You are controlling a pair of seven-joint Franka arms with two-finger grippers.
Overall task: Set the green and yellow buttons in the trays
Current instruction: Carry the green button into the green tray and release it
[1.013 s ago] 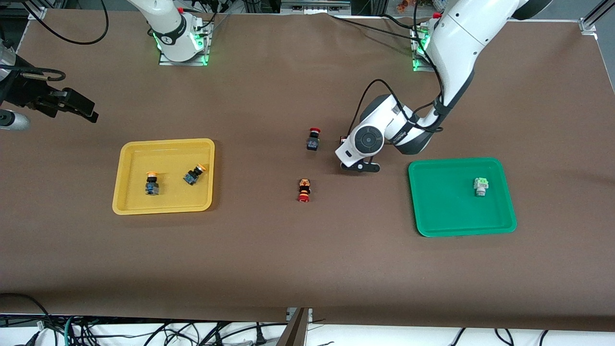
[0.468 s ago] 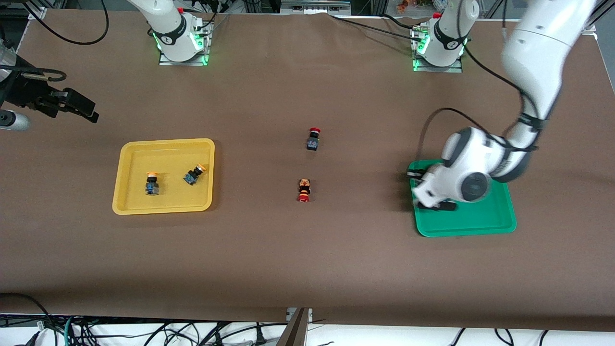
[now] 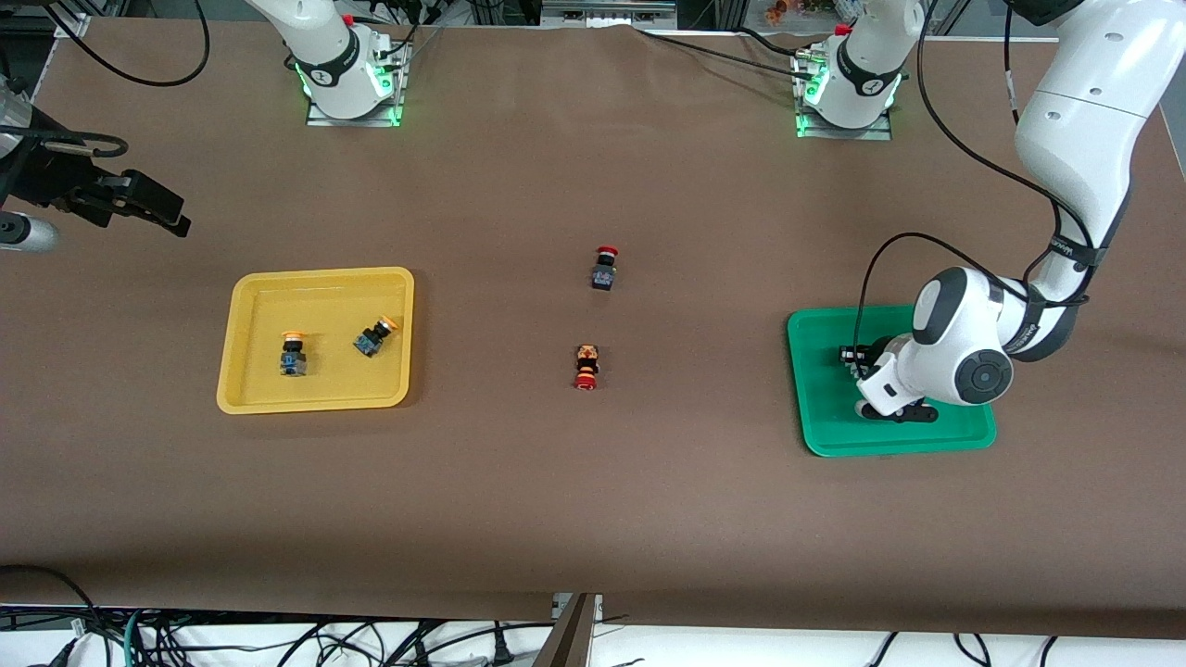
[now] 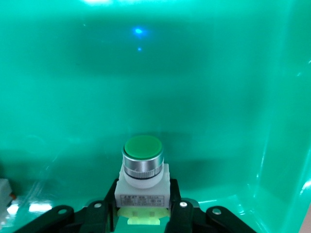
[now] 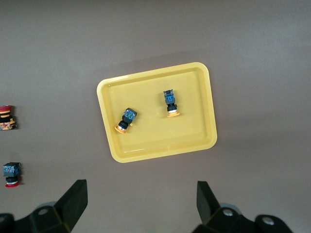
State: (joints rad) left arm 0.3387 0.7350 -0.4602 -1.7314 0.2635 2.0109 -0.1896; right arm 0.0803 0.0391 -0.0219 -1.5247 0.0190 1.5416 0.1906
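Presently, a green button point(image 4: 142, 167) is gripped by the left claw point(image 4: 142, 213) over the green tray point(image 3: 825, 417). The right claw point(image 5: 141, 204) is held open, waiting above the worktop point(image 3: 556, 500) near the yellow tray point(image 5: 204, 116).

Left gripper point(image 3: 857, 371): mostly hidden by its own wrist in the front view.
Second green button point(image 4: 4, 191): cut by the left wrist view's edge.
Right gripper fingers point(image 5: 73, 201): bases cropped.
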